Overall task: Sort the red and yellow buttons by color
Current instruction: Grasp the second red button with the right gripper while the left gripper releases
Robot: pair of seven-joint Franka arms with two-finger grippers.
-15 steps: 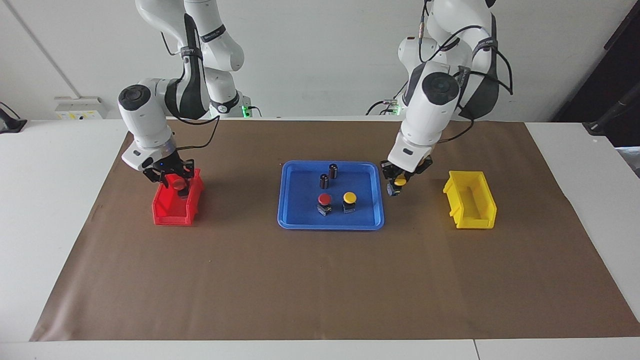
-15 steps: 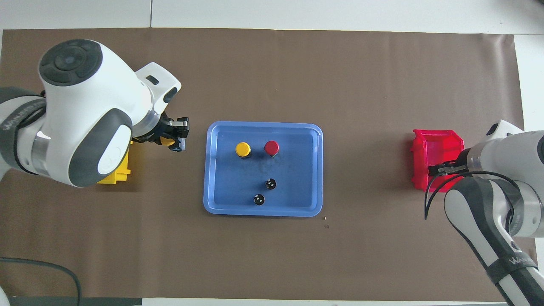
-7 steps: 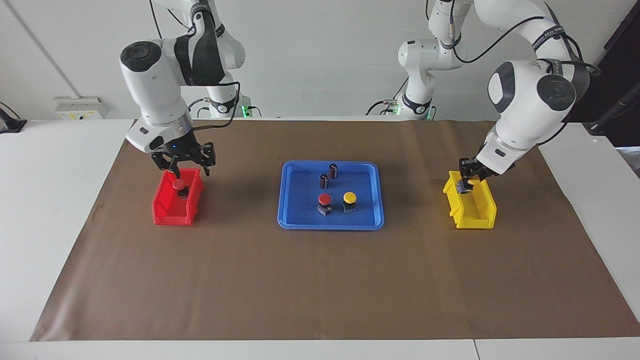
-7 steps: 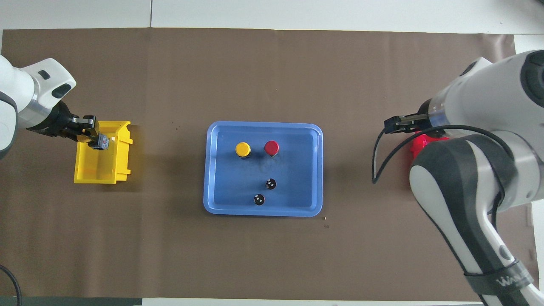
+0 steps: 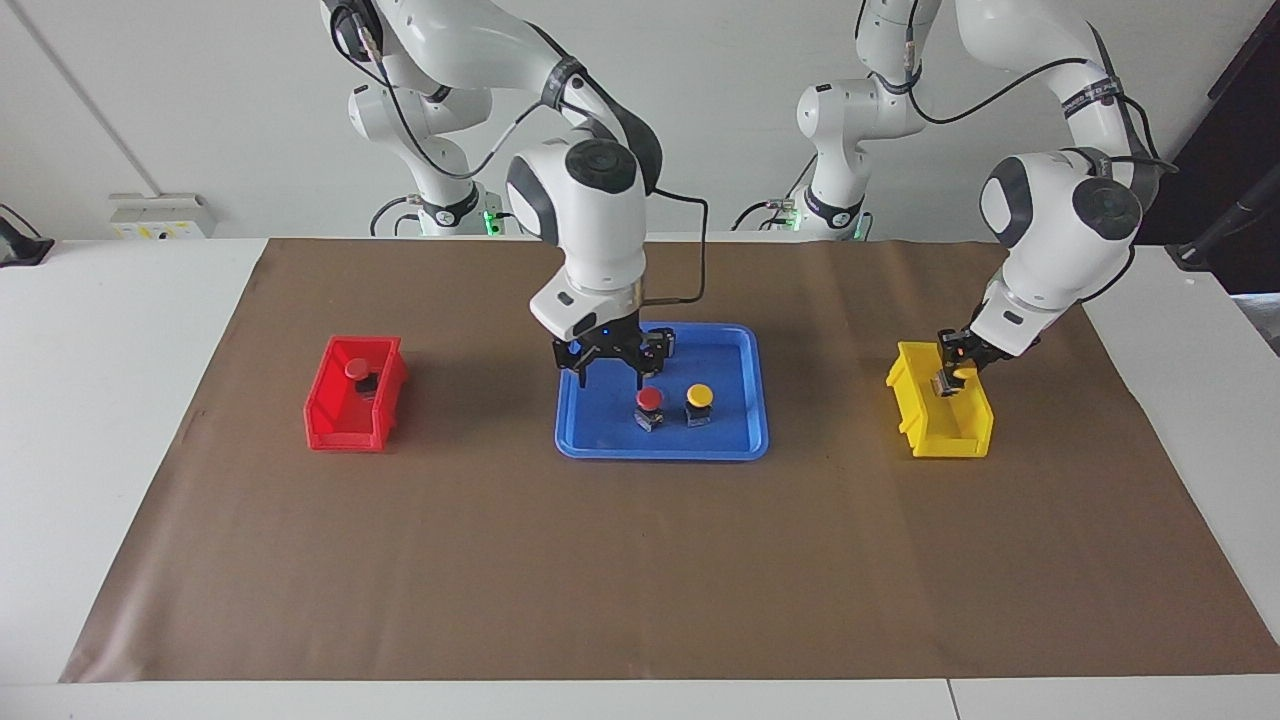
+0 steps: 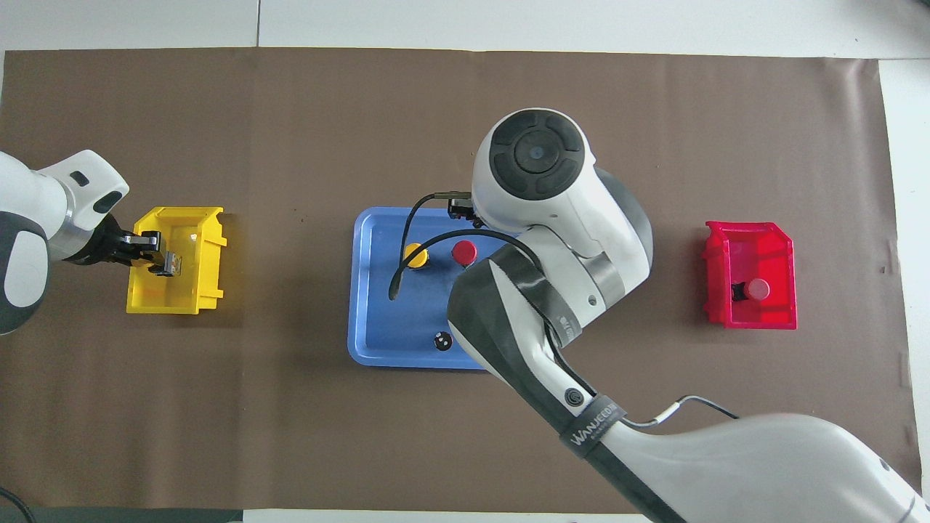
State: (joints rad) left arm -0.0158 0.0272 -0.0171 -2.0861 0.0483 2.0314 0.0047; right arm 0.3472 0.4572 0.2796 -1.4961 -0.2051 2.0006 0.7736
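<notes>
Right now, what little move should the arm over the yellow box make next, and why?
Probably open its fingers. The left gripper is shut on a yellow button just over the yellow bin, so letting go should drop it in. Meanwhile the right gripper, open, hangs over the blue tray beside the red button; another red button already lies in the red bin.

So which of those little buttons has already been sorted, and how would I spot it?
Find the red bin standing alone on the brown paper toward the right arm's end of the table, apart from the blue tray in the middle. Inside it lies one red button on a dark base. It is the only button lying in a bin; the other red one still sits on the tray.
</notes>
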